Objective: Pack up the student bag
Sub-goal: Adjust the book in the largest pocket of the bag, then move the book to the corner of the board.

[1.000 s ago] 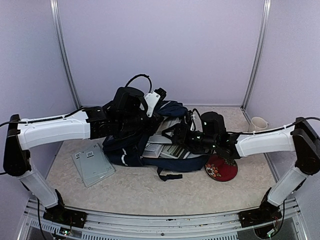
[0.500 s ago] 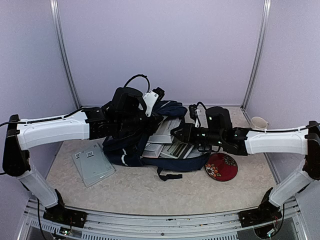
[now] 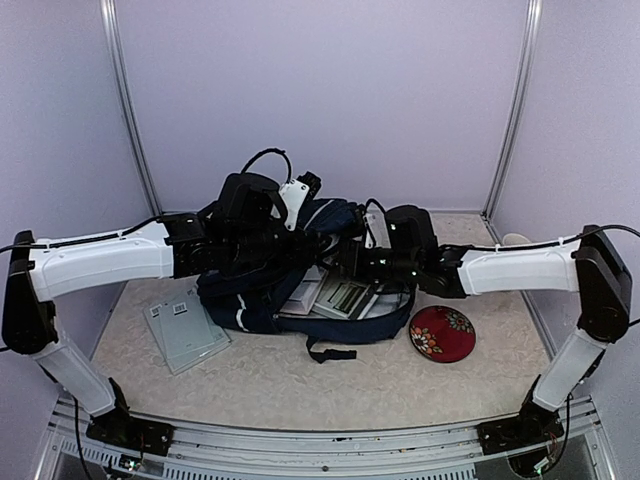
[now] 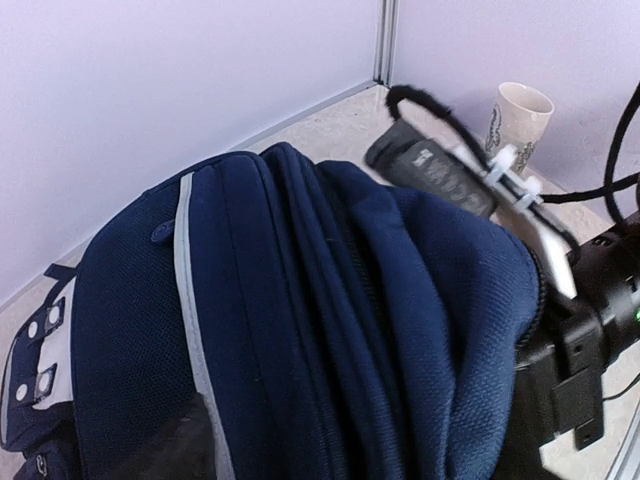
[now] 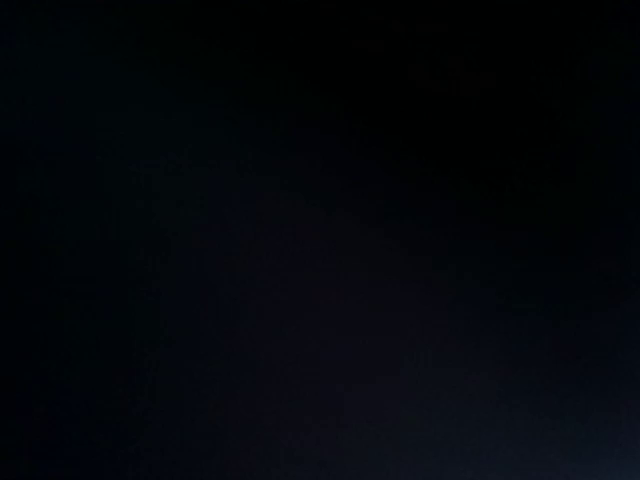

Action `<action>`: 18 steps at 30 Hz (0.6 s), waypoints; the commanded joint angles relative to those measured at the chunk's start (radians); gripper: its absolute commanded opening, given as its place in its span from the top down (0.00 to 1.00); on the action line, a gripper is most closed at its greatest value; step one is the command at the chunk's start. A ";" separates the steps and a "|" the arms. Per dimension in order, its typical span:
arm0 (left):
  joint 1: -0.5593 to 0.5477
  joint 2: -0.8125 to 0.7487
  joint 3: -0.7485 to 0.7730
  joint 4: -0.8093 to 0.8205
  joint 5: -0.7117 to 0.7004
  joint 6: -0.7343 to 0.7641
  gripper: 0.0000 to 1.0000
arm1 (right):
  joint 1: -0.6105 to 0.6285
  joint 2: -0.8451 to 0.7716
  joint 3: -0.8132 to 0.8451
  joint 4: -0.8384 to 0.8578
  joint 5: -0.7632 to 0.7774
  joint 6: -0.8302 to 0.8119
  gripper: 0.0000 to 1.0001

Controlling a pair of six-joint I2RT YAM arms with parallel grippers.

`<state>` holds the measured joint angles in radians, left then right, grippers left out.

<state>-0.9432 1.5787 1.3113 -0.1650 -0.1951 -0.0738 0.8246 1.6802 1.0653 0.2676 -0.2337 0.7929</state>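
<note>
The student bag [image 3: 250,305] lies on its side mid-table, mouth facing right, with grey and white booklets [image 3: 340,297] showing inside. My left gripper [image 3: 296,240] sits at the bag's raised upper flap; its fingertips are buried in the fabric. In the left wrist view the navy bag [image 4: 300,300] with its white stripe fills most of the picture and a blurred finger edge shows at the bottom. My right gripper [image 3: 342,266] reaches leftward into the bag's mouth above the booklets. The right wrist view is entirely black.
A grey folder [image 3: 185,332] lies flat on the table left of the bag. A red patterned round disc [image 3: 443,333] rests right of it. A paper cup [image 4: 522,118] stands by the back right wall. A black strap [image 3: 325,350] trails toward the front.
The right arm has moved slightly, its gripper still at the bag's mouth. The bag's upper flap and the bag body have shifted slightly up and left with the left gripper.
</note>
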 commanded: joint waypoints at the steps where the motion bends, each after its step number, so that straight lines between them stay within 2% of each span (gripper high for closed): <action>1: -0.003 -0.059 0.018 -0.077 0.016 -0.086 0.01 | 0.006 -0.186 -0.070 -0.120 0.045 -0.081 0.34; 5: 0.014 -0.151 -0.003 -0.211 -0.028 -0.194 0.01 | 0.006 -0.364 -0.177 -0.200 0.083 -0.097 0.29; 8: 0.085 -0.245 -0.050 -0.282 -0.047 -0.303 0.01 | 0.008 -0.468 -0.247 -0.254 0.100 -0.097 0.29; 11: 0.233 -0.328 -0.115 -0.312 0.019 -0.381 0.01 | 0.016 -0.536 -0.306 -0.272 0.105 -0.089 0.29; 13: 0.415 -0.350 -0.161 -0.310 0.103 -0.423 0.01 | 0.028 -0.564 -0.331 -0.273 0.098 -0.086 0.29; 16: 0.635 -0.298 -0.214 -0.302 0.196 -0.492 0.01 | 0.056 -0.579 -0.341 -0.294 0.088 -0.096 0.29; 18: 0.696 -0.248 -0.231 -0.297 0.163 -0.484 0.01 | 0.075 -0.585 -0.343 -0.314 0.085 -0.100 0.28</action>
<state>-0.3668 1.2411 1.1419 -0.4126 -0.0868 -0.4763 0.8612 1.1194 0.7345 0.0040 -0.1486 0.7136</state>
